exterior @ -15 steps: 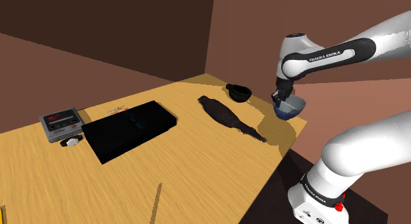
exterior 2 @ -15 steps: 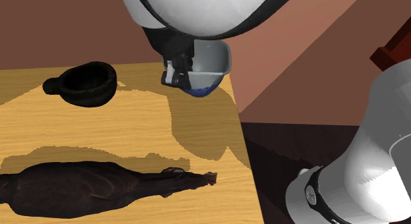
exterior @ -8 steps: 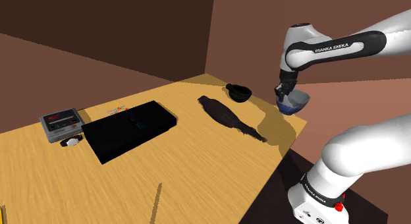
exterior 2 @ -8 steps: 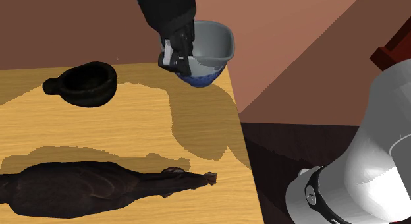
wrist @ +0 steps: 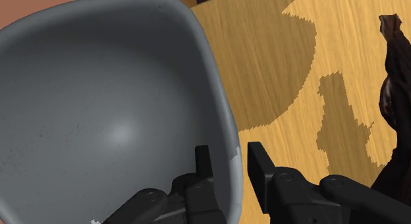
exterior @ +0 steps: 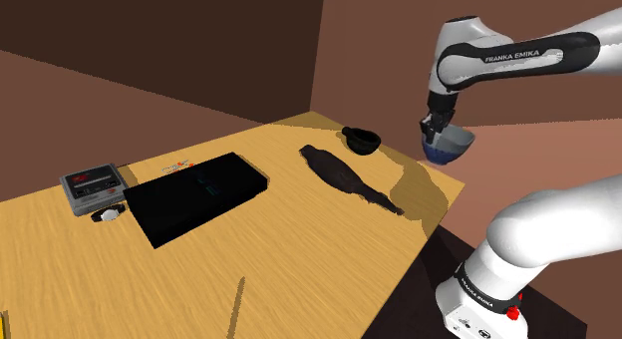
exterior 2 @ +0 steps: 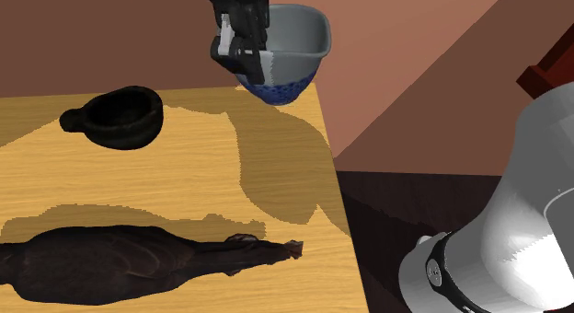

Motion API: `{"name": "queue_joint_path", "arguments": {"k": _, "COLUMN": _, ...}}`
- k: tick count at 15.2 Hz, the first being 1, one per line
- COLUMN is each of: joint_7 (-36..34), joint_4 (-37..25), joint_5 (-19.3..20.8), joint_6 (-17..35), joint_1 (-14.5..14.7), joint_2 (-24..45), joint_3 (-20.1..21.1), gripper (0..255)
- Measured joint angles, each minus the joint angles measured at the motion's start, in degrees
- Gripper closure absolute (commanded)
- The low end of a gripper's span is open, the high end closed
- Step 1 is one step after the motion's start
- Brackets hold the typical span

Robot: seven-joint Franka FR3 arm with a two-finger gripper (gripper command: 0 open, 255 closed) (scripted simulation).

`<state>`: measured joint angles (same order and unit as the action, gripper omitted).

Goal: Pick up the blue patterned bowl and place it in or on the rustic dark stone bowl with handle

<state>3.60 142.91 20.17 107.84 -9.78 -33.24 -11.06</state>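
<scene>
The bowl (exterior 2: 285,53) has a grey inside and a blue patterned outside. It hangs in the air above the table's far corner, with my gripper (exterior 2: 241,46) shut on its rim. In the wrist view one finger sits inside the bowl (wrist: 112,124) and one outside, clasping the wall at my gripper (wrist: 230,165). In the shoulder view the bowl (exterior: 446,146) hangs under my gripper (exterior: 435,128), to the right of the dark stone bowl with handle (exterior: 362,140). That dark bowl (exterior 2: 118,116) stands upright on the wooden table (exterior 2: 184,191), lower than and to the second exterior view's left of the held bowl.
A long dark brown lumpy object (exterior: 349,175) lies on the table near the dark bowl. A flat black box (exterior: 194,195), a small grey device (exterior: 92,187) and a small white item (exterior: 108,215) lie farther toward the shoulder view's left. The table edge (exterior 2: 336,210) drops off right below the held bowl.
My gripper has lifted the blue patterned bowl higher and slightly away from the table's corner. The dark stone bowl and other objects have not moved.
</scene>
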Motion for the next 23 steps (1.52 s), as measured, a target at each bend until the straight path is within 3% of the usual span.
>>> {"name": "queue_joint_path", "arguments": {"k": 3, "joint_7": 0.34, "joint_4": -2.58, "joint_5": -0.47, "joint_6": -1.49, "joint_1": 0.25, "joint_2": 1.04, "joint_3": 0.19, "gripper": 255}}
{"name": "queue_joint_path", "arguments": {"k": 10, "joint_7": -0.01, "joint_4": -16.05, "joint_5": -3.05, "joint_6": -0.84, "joint_1": 2.13, "joint_2": 15.41, "joint_3": 0.44, "gripper": 255}}
{"name": "queue_joint_path", "arguments": {"k": 17, "joint_7": 0.26, "joint_4": -34.25, "joint_5": -6.31, "joint_6": -3.43, "joint_1": 3.47, "joint_2": 31.25, "joint_3": 0.97, "gripper": 255}}
{"name": "queue_joint_path", "arguments": {"k": 23, "joint_7": 1.48, "joint_4": -54.26, "joint_5": -9.12, "joint_6": -8.84, "joint_1": 3.49, "joint_2": 45.92, "joint_3": 1.35, "gripper": 255}}
